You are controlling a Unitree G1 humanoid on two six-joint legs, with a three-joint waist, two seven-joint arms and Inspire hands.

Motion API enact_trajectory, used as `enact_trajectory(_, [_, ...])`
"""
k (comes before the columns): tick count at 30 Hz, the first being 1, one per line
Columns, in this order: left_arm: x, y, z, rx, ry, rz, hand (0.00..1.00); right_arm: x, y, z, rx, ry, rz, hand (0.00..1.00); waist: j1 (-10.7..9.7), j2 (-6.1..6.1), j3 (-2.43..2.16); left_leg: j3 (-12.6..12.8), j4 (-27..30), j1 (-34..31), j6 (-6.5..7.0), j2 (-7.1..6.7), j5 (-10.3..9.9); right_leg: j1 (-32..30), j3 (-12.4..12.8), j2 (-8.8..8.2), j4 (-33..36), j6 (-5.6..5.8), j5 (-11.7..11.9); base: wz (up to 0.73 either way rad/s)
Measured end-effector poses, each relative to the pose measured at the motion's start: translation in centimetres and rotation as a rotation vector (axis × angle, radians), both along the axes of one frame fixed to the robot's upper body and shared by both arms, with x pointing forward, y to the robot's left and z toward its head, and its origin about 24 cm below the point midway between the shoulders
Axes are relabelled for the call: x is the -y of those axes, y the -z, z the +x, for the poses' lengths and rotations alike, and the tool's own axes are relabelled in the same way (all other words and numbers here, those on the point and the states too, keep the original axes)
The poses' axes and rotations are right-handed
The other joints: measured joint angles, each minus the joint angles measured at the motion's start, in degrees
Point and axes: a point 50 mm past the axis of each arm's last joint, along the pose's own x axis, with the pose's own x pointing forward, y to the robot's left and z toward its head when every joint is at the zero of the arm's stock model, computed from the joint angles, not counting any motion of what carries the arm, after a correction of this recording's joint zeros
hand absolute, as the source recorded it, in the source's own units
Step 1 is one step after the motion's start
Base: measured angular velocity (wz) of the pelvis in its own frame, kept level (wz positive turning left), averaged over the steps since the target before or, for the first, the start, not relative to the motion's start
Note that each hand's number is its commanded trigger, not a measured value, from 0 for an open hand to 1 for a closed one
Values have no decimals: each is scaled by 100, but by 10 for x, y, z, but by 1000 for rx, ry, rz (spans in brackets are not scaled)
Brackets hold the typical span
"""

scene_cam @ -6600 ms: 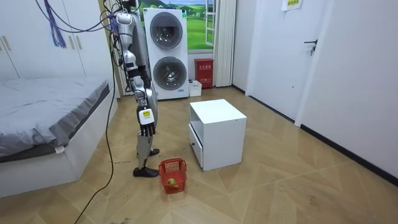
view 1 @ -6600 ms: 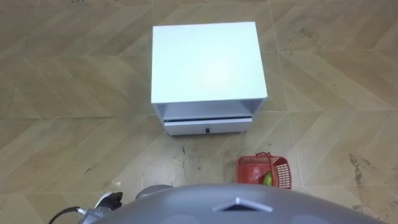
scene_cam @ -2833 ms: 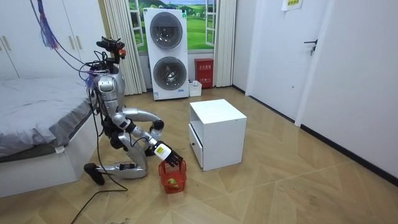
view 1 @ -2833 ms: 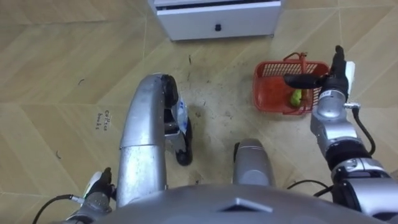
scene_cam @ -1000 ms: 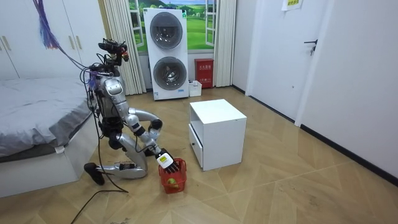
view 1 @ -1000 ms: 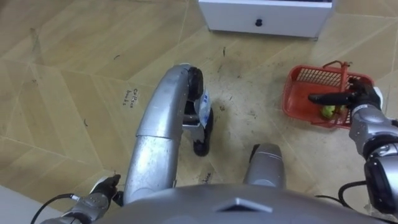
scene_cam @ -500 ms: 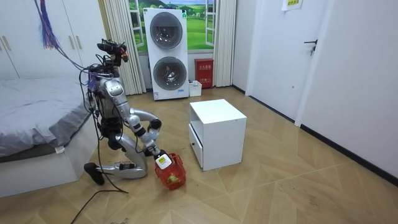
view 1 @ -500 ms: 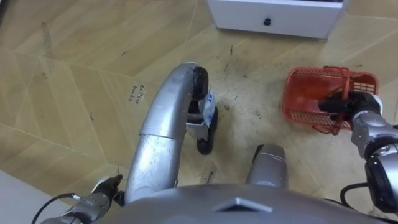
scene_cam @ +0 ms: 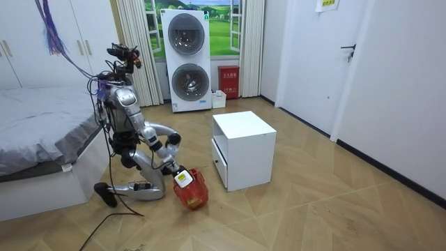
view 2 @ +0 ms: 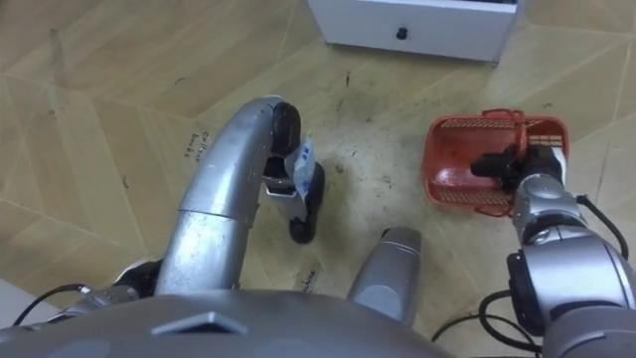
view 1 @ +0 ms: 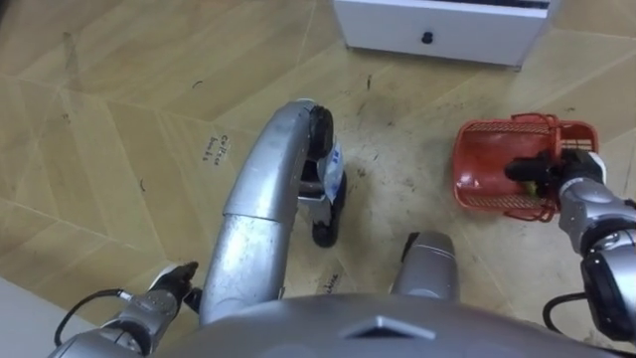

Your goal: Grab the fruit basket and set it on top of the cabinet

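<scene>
On the wood-patterned floor (view 1: 99,119) at the eye view's right, below the white drawer cabinet (view 1: 437,25), the red plastic-mesh fruit basket (view 1: 487,169) sits tipped, the right hand's (view 1: 550,176) fingers curled around its handle: grasp apparently made, lift not yet done.

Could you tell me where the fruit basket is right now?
In the left eye view the fruit basket is at the right, gripped by the right hand, just before the white cabinet.
</scene>
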Motion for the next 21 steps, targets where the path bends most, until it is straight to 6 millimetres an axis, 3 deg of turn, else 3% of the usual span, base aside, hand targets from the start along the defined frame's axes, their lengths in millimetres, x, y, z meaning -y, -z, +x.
enact_trajectory(7, [-4,-2,8,36,-61,6,0,-11,1,8,31,-27,12,100,-65,-59,26,-251,280,33,59,-5,-129,271,-83,268,-47,-28,-8,-6])
enact_trajectory(13, [-5,-4,16,79,-66,32,0,-38,-7,29,110,-185,-37,100,-397,-148,22,-314,471,85,228,6,-286,471,-105,320,-159,-35,-4,-3])
enact_trajectory(15, [-6,-4,15,90,-75,55,0,-48,-13,35,165,-231,-56,100,-621,-148,19,-305,544,163,330,3,-406,615,-98,320,-272,-38,-3,0])
enact_trajectory(17, [-8,-5,17,110,-91,77,0,-56,-17,36,203,-265,-75,100,-751,-130,4,-292,556,199,395,-4,-470,700,-67,354,-396,-63,-40,0])
enact_trajectory(19, [-9,-7,22,142,-108,91,0,-63,-20,35,239,-295,-96,100,-852,-64,-47,-289,551,152,455,2,-502,717,-6,471,-535,-96,-145,-2])
enact_trajectory(21, [-12,-10,30,180,-119,109,0,-71,-23,37,264,-321,-110,100,-917,-43,-54,-275,513,144,488,23,-520,701,154,589,-666,-39,-226,-13])
